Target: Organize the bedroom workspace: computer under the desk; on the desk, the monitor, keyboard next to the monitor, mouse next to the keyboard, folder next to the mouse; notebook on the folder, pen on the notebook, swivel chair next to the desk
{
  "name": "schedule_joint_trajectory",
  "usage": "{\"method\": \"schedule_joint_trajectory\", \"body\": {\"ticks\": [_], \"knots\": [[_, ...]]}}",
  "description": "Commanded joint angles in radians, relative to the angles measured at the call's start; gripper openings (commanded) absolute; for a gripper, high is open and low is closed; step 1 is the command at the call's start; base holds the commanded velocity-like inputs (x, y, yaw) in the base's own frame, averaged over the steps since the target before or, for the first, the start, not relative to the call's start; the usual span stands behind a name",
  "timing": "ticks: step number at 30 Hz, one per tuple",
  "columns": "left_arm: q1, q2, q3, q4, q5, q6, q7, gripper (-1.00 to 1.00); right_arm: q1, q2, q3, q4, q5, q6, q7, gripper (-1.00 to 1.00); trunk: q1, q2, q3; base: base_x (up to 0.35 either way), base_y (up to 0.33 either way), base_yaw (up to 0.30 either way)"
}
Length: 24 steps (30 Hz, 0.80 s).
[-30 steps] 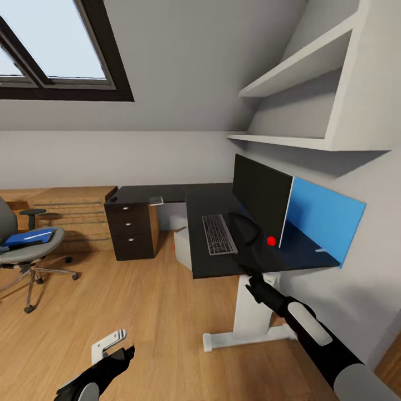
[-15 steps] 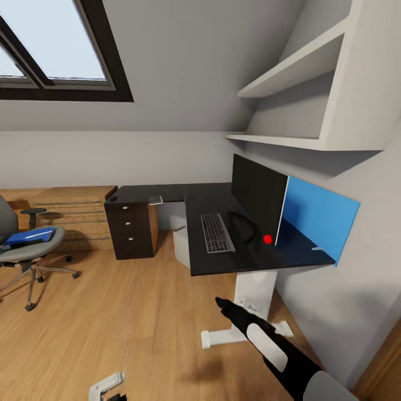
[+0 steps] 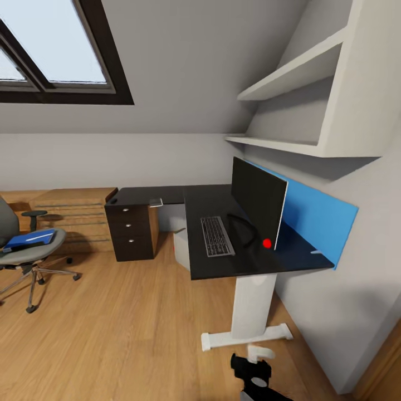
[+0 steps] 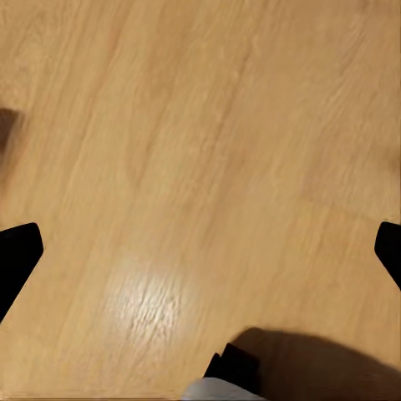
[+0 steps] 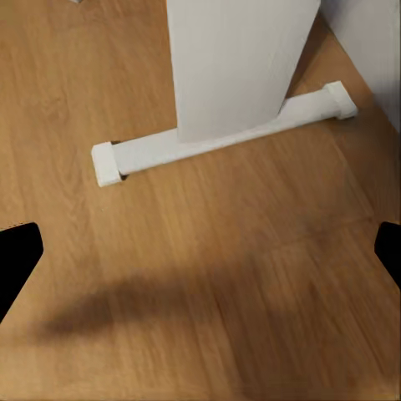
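Folder [image 3: 29, 238] on one chair [image 3: 22, 253], keyboard [image 3: 216, 235] and monitor [image 3: 257, 201] on desk [image 3: 167, 194] (head view) — both wrist views: floor [image 4: 200, 167], fingertips apart.

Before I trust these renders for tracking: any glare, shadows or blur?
Head view: sharp; the desk top has a faint sheen. Left wrist view: a pale glare patch on the floor, slightly soft. Right wrist view: a soft dark shadow across the boards below the desk foot.

The keyboard [image 3: 217, 235] lies on the table [image 3: 211, 267] left of the monitor [image 3: 257, 201]; the folder [image 3: 29, 238] lies on the swivel chair [image 3: 22, 250], far left.
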Motion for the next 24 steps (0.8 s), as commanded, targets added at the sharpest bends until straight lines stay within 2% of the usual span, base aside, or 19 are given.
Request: {"method": "schedule_joint_trajectory", "body": {"ticks": [1,3,5,8,10,20,21,24], "knots": [[0.001,-0.001,-0.004,0.03,-0.006,-0.025,-0.006,1.0,0.004,0.011,0.011,0.06,-0.009,-0.042,0.031,1.0,-0.004,0.007,0.002,0.0,0.0,0.0],[0.0,-0.001,-0.004,0.07,-0.048,-0.061,-0.037,1.0,0.011,0.033,0.013,0.17,-0.008,-0.11,0.121,1.0,-0.012,0.021,0.009,0.0,0.0,0.0],[0.001,-0.001,-0.004,0.083,-0.077,-0.073,-0.059,1.0,0.016,0.049,0.014,0.231,-0.008,-0.146,0.188,1.0,-0.019,0.035,0.015,0.0,0.0,0.0],[0.001,0.0,-0.004,0.094,-0.099,-0.082,-0.077,1.0,0.025,0.066,0.014,0.28,-0.007,-0.173,0.258,1.0,-0.031,0.056,0.024,0.0,0.0,0.0],[0.001,0.0,-0.003,0.096,-0.102,-0.083,-0.08,1.0,0.027,0.069,0.014,0.288,-0.007,-0.179,0.271,1.0,-0.038,0.07,0.031,0.0,0.0,0.0],[0.001,-0.002,-0.002,0.101,-0.112,-0.09,-0.086,1.0,0.035,0.076,0.014,0.302,-0.009,-0.248,0.296,1.0,-0.038,0.07,0.031,0.012,0.015,0.0],[0.001,-0.002,-0.002,0.101,-0.112,-0.09,-0.086,1.0,0.036,0.101,0.014,0.301,-0.01,-0.263,0.296,1.0,-0.038,0.07,0.031,0.211,0.218,0.121],[0.001,-0.002,-0.002,0.101,-0.112,-0.09,-0.086,1.0,0.038,0.112,0.013,0.303,-0.011,-0.283,0.296,1.0,-0.038,0.07,0.03,0.23,0.231,0.182]]}}
